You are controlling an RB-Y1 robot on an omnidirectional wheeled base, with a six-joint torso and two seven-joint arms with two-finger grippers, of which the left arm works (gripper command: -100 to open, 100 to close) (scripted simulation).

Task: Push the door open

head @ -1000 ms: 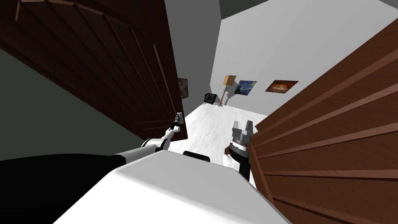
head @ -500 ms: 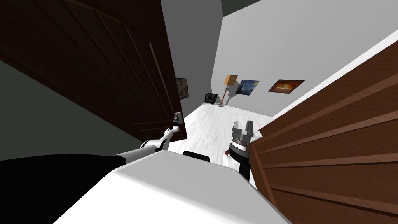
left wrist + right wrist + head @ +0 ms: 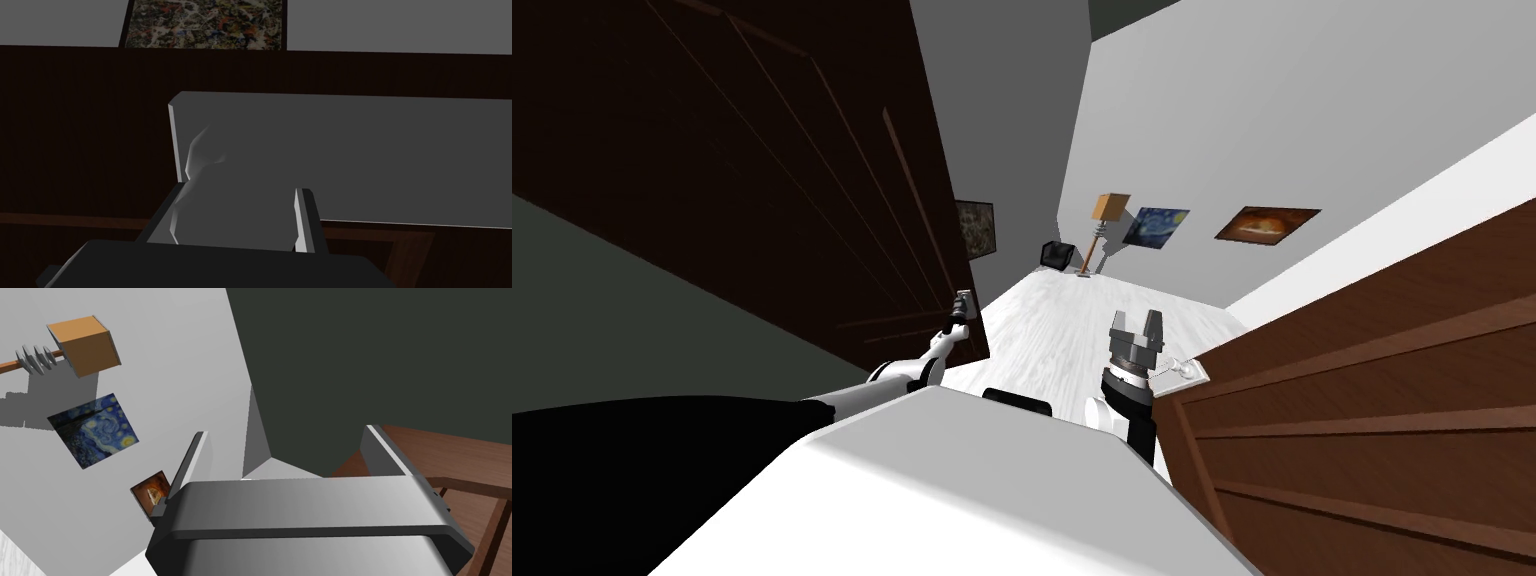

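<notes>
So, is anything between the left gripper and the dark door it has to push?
Nothing visible does. The left gripper is shut on the handle of the dark door, with no gap between them.

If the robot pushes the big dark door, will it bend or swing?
Probably swing, not bend: the dark door looks like stiff panelled wood. It may feel heavy, since it towers over the left gripper at its grey handle.

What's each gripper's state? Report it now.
Left gripper: closed on the grey door handle.
Right gripper: open, holding nothing.
</notes>
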